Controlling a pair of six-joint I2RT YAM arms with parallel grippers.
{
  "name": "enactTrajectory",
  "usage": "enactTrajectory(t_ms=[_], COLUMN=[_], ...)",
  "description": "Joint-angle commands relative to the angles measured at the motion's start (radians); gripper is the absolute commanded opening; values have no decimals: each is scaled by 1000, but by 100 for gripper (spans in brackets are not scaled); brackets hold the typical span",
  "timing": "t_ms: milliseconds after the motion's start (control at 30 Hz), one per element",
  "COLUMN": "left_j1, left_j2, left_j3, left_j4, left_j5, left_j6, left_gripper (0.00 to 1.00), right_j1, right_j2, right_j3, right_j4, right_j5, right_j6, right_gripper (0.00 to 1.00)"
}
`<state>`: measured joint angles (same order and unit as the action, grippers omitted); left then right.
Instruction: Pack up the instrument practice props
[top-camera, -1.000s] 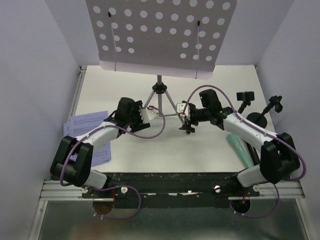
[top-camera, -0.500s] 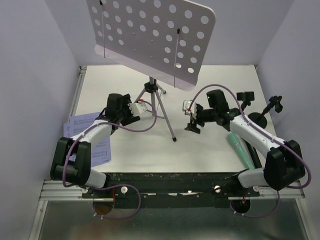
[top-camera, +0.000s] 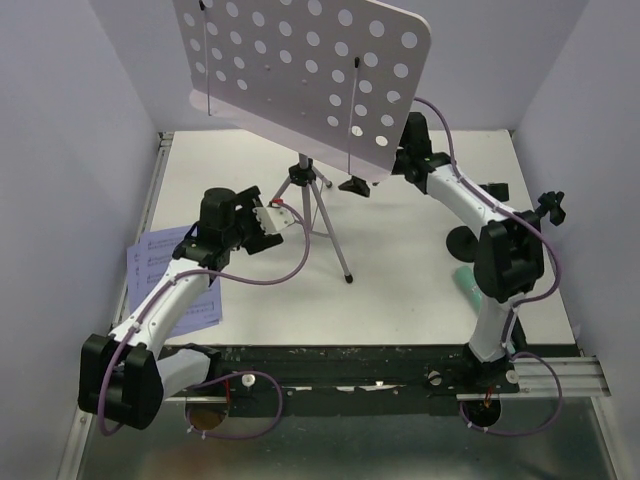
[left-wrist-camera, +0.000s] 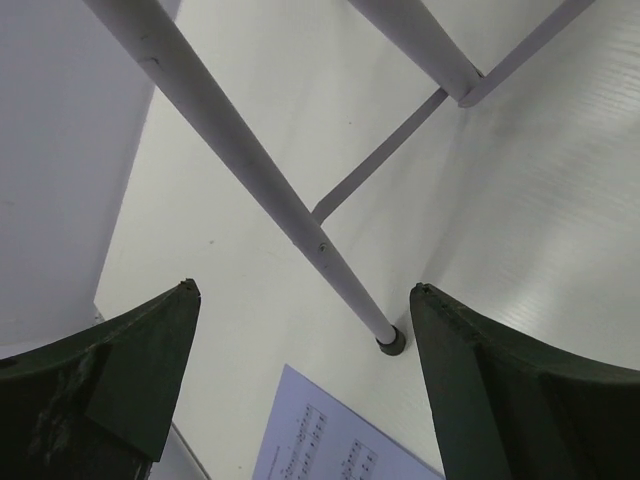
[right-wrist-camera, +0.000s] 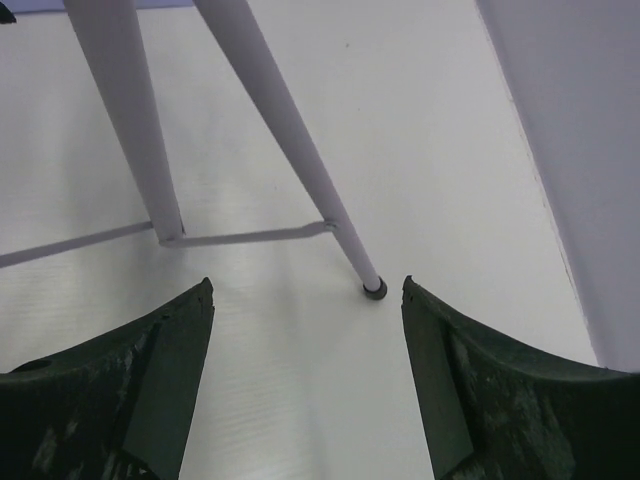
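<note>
The lilac perforated music rack (top-camera: 300, 70) stands on its tripod (top-camera: 318, 205) at the table's middle back. My left gripper (top-camera: 272, 218) is open and empty just left of the tripod. In the left wrist view (left-wrist-camera: 303, 288) a tripod leg (left-wrist-camera: 250, 160) runs between the fingers without touching them. My right gripper (top-camera: 358, 186) is open under the rack's right edge and mostly hidden. In the right wrist view (right-wrist-camera: 307, 281) it faces a tripod leg (right-wrist-camera: 290, 130). Sheet-music pages (top-camera: 170, 270) lie at the left. A mint-green microphone (top-camera: 464, 282) peeks out beside the right arm. The black microphone is hidden.
Two black mic holders (top-camera: 545, 210) stand at the right, and one round base (top-camera: 462, 240) shows beside the right arm. Purple-grey walls close in the left, right and back. A sheet-music page (left-wrist-camera: 330, 440) lies near the tripod foot (left-wrist-camera: 390, 342).
The rack first shifted left and turned, then stayed still. My right arm swung from the table's middle to the back, under the rack. My left arm rose a little.
</note>
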<state>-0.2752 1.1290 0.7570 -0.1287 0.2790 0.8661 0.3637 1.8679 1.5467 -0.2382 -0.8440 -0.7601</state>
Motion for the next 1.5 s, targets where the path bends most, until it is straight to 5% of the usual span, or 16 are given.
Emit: enactTrajectory(t_ms=[0,333,600,800,1200,1467], left_j1=[-7,-15,-16,-36,-154,-262], left_j2=[-20,-72,-51,-67,-158,-195], left_j3=[74,74,90,79,4,-28], left_j4=[-130,-223,-204,-146,245,106], left_j5=[35,29,11,6,-5,250], left_j6=[-102,-105,-90,-108,120,520], left_gripper=[95,95,94,94,88,74], right_j1=[49,126,139,139,145,170], right_j2=[100,204,223,113,-271,-361], right_j3=[142,205,191,23,-511,-657], right_j4=[49,155,281,382,516,504], right_j5=[-119,-164,-38,146,410,497], right_j6=[57,177,300,307,285,297], right_gripper=[82,75,53,2,0,0])
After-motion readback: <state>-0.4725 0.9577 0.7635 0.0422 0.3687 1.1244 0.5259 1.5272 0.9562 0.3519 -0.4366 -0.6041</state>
